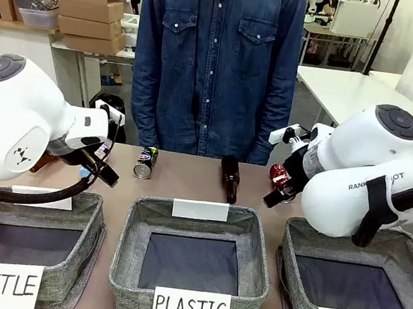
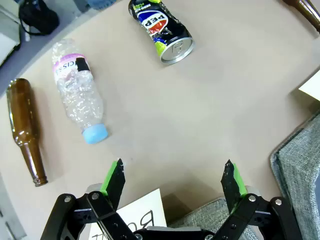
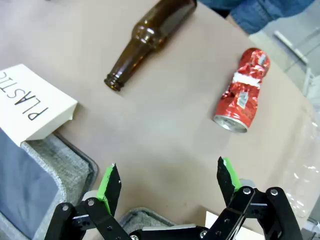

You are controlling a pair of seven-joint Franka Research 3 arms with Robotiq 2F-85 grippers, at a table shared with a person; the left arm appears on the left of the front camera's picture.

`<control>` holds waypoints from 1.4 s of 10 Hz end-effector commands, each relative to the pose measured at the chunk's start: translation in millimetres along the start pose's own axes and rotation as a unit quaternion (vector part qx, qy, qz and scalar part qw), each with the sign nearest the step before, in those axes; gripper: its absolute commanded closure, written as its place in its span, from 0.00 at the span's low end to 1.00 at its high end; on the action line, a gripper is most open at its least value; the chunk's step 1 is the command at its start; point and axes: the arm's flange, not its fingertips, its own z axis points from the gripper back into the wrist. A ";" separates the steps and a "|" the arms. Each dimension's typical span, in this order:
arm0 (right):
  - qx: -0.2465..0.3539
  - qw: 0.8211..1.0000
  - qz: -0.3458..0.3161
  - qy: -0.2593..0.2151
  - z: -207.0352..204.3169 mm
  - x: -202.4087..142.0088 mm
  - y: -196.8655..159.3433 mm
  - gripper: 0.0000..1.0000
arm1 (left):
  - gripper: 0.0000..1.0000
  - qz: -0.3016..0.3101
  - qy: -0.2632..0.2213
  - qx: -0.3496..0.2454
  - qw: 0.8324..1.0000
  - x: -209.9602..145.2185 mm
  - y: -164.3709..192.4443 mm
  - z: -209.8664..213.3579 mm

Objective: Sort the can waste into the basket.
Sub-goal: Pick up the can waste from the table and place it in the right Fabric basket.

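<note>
Up front, both white arms are hovering over the counter (image 1: 186, 186). The grey fabric basket signed "CAN" (image 1: 287, 274) is sitting empty beneath the right arm, ready to receive. The dented red metal can (image 1: 279, 175) is lying just beside the right hand (image 1: 281, 192), and the dark blue-black metal can (image 1: 144, 163) near the left hand (image 1: 99, 165).

From the left wrist, the left hand (image 2: 175, 175) is gaping, gripping nothing; the dark blue-black metal can (image 2: 161, 27) is lying ahead, past a crushed clear plastic bottle (image 2: 80, 92).

From the right wrist, the right hand (image 3: 167, 177) is likewise spreading wide and empty, facing the dented red metal can (image 3: 242, 92), probably lining up a grasp.
</note>
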 end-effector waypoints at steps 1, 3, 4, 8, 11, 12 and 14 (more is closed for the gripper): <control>0.000 1.000 0.000 0.000 0.0 0.1 0.0 0.00 | 0.00 0.000 0.000 0.000 1.000 0.0 0.0 0.1; 0.000 1.000 0.000 0.000 0.0 0.1 0.0 0.00 | 0.00 0.000 0.000 0.000 1.000 0.0 0.0 0.1; 0.000 1.000 0.000 0.000 0.0 0.1 0.0 0.00 | 0.00 0.000 0.000 0.000 1.000 0.0 0.0 0.1; 0.000 1.000 0.000 0.000 0.0 0.1 0.0 0.00 | 0.00 0.000 0.000 0.000 1.000 0.0 0.0 0.1; 0.000 1.000 0.000 0.000 0.0 0.0 0.1 0.00 | 0.00 0.000 0.000 0.000 1.000 0.0 0.1 0.0; -0.004 0.999 -0.021 0.029 43.1 3.1 -9.6 0.00 | 0.00 -0.032 0.010 -0.014 0.999 0.5 -6.8 50.3; -0.039 0.998 -0.050 -0.009 139.7 -10.3 -31.6 0.00 | 0.00 -0.077 0.004 0.067 0.995 -28.0 -30.3 154.4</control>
